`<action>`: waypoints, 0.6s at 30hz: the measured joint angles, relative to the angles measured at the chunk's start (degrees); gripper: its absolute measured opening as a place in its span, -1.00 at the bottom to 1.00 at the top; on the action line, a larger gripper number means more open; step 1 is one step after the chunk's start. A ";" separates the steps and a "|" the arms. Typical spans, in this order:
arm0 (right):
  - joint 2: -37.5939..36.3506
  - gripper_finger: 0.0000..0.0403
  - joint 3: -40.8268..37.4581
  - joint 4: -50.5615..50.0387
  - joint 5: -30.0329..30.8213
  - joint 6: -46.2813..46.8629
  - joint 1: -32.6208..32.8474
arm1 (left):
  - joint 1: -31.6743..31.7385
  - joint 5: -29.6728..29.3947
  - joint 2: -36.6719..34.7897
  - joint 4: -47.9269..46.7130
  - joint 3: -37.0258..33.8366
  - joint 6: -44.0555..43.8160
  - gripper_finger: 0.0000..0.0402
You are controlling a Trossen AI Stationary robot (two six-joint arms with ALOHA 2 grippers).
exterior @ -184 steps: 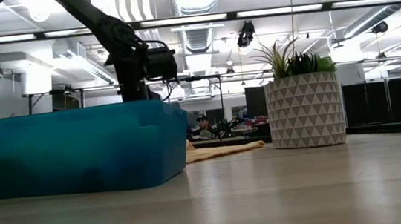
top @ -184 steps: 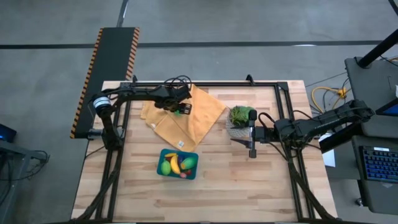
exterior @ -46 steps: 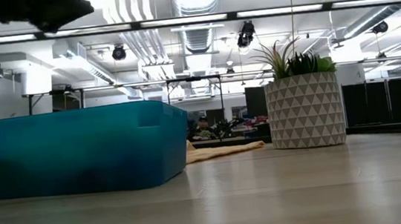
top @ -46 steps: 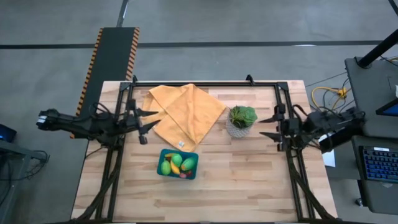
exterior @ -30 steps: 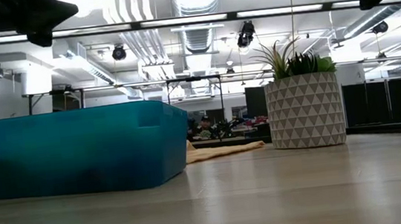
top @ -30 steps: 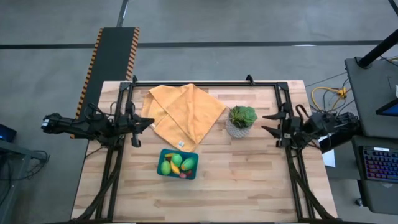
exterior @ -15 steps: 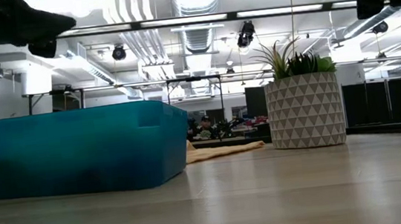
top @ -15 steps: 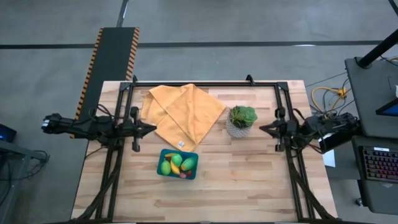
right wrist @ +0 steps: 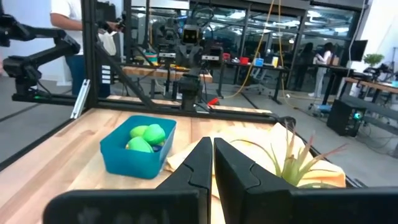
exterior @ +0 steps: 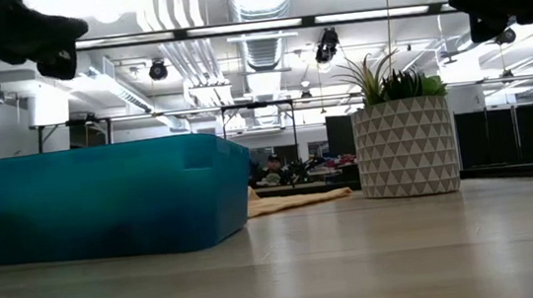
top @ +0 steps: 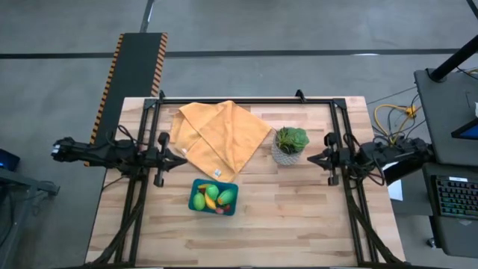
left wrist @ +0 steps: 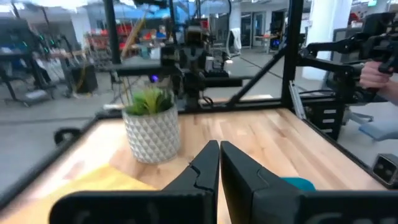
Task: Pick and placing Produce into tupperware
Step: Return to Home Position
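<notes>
The teal tupperware [top: 214, 197] stands on the table's near middle. It holds the produce [top: 211, 196]: green pieces, a yellow banana and a small red piece. In the right wrist view the green pieces [right wrist: 145, 138] show above the tupperware's rim [right wrist: 134, 155]. My left gripper [top: 184, 155] hovers shut near the table's left edge, above the table and touching nothing. My right gripper [top: 309, 158] hovers shut near the right edge, beside the potted plant. Both point toward the table's middle.
An orange-yellow cloth [top: 221, 135] lies folded at the far middle. A leafy plant in a patterned pot [top: 289, 145] stands right of centre. A black frame [top: 246, 100] runs round the table. A person [right wrist: 69, 14] stands beyond the table.
My right gripper has shut its spread fingers and swung a little toward the table's right edge. My left gripper, now shut, has drifted slightly toward the near edge. The tupperware and produce have not moved.
</notes>
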 joint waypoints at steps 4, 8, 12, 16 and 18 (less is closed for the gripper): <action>0.11 -0.96 -0.34 0.10 -0.90 1.15 -1.18 | 0.00 0.40 -1.37 1.07 -3.63 -3.47 -1.00; 0.13 -0.96 -0.52 1.55 -1.04 1.80 -1.43 | 0.00 1.00 -3.33 6.27 -7.19 -3.12 -1.00; 0.18 -0.96 -0.55 1.60 -1.01 0.85 -1.53 | 0.02 0.37 -5.28 6.80 -9.04 -2.58 -1.00; 1.11 -0.96 -0.75 1.55 -0.77 0.73 -2.85 | 1.06 -0.41 -6.92 6.68 -10.96 -2.14 -1.00; 2.00 -0.96 -0.76 1.56 -0.88 0.48 -3.80 | 2.23 -0.41 -7.41 6.39 -11.59 -2.16 -1.00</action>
